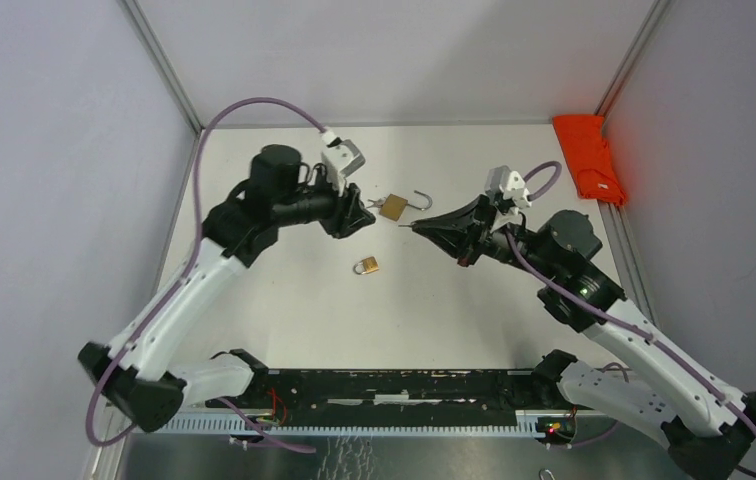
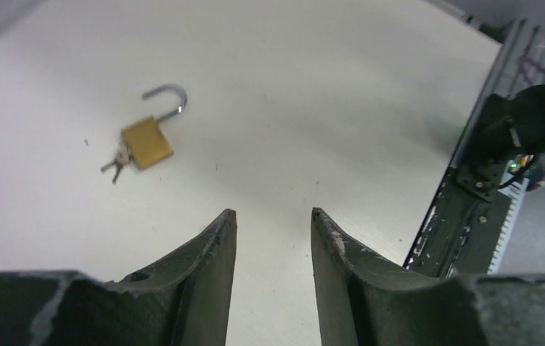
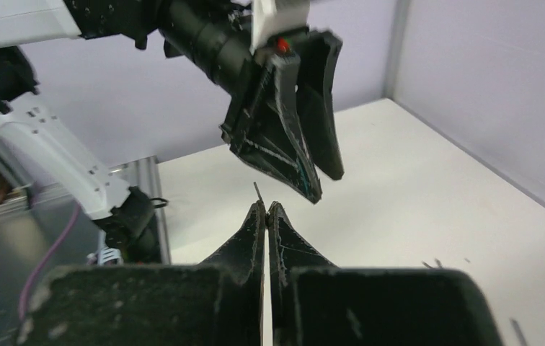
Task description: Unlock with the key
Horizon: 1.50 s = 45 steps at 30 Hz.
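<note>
Padlock (image 1: 392, 207) lies on table (image 1: 284, 310), far of centre, just right of left gripper (image 2: 273, 214). Shackle (image 1: 420, 200) already swung out, keys (image 1: 374, 203) at its left end. Second, smaller padlock (image 1: 366, 265) lies nearer; its shackle is shut. Left fingers (image 2: 205, 252) partly apart, holding nothing. Right gripper (image 3: 267, 205) pressed together; thin sliver (image 3: 257, 190) pokes from tips, I cannot tell what. I judge brass body small, stiff, dense, smooth, so will slide. I would grip flat sides of body and turn key by its head.
</note>
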Each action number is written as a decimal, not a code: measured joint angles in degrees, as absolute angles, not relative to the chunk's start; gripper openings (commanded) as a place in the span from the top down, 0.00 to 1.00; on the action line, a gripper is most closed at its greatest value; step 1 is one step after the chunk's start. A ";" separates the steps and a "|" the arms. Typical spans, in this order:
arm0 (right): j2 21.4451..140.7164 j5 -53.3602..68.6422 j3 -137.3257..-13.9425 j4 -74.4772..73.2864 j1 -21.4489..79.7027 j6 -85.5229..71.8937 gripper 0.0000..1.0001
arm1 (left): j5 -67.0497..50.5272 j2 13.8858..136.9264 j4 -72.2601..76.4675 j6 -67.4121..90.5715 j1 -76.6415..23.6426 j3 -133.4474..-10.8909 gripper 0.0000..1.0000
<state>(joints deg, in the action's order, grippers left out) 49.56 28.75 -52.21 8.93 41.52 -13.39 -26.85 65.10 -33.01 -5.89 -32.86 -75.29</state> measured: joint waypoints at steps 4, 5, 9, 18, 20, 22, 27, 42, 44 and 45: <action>46.33 19.97 -51.81 3.57 41.52 -12.01 1.00 | -23.29 72.29 -33.76 -3.33 -32.86 -75.18 0.49; 45.71 17.43 -51.59 2.13 41.50 -11.84 1.00 | -22.41 73.76 -33.74 -2.09 -32.86 -74.91 0.48; 44.56 10.98 -50.11 -1.50 40.75 -11.60 1.00 | -18.37 78.65 -33.87 2.22 -32.88 -73.95 0.45; 41.56 5.45 -46.06 -5.26 36.95 -11.66 1.00 | -4.51 93.56 -34.37 4.64 -37.39 -71.16 0.38; 40.14 5.06 -44.53 -5.39 36.60 -11.64 1.00 | -2.13 96.16 -34.37 4.05 -38.61 -71.16 0.36; 38.83 4.58 -43.44 -5.58 36.56 -11.57 1.00 | -0.84 98.10 -34.41 3.22 -39.46 -71.18 0.33; 36.27 3.79 -42.17 -6.04 36.23 -11.00 1.00 | 1.96 100.71 -34.11 0.10 -40.27 -71.18 0.31; 32.21 3.86 -40.45 -6.37 36.21 -9.82 1.00 | 4.14 109.93 -34.20 -11.66 -40.64 -74.39 0.32; 31.86 3.84 -40.45 -6.37 36.21 -9.58 1.00 | 3.99 110.19 -34.35 -12.38 -40.64 -74.63 0.37; 31.79 3.84 -40.45 -6.37 36.21 -9.52 1.00 | 3.88 110.26 -34.37 -12.62 -40.64 -74.65 0.40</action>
